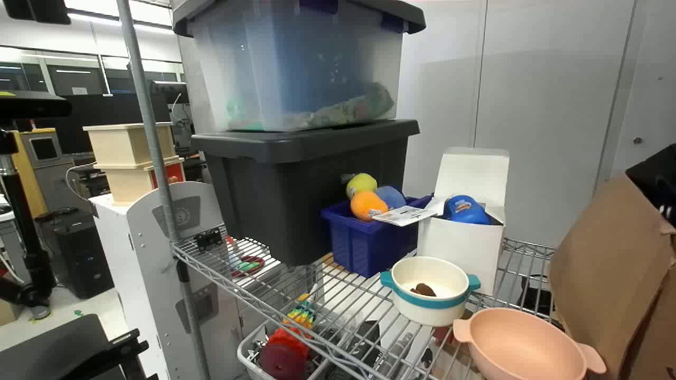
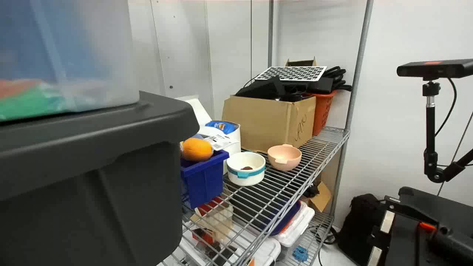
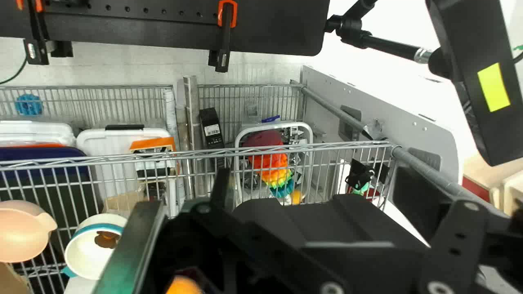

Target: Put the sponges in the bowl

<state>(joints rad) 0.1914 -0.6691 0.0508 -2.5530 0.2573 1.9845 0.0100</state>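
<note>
Busy wire shelf (image 1: pixel 353 302); your pincer (image 3: pixel 331 232) is wide apart, sponges (image 1: pixel 372 200) poke up from blue bin (image 1: pixel 362 245); if you pull fast, tag (image 1: pixel 404 215) cld catch white box (image 1: pixel 458 245) b/c it sticks out that way

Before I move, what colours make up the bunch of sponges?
The sponges are orange, yellow-green and blue, best seen in an exterior view.
</note>
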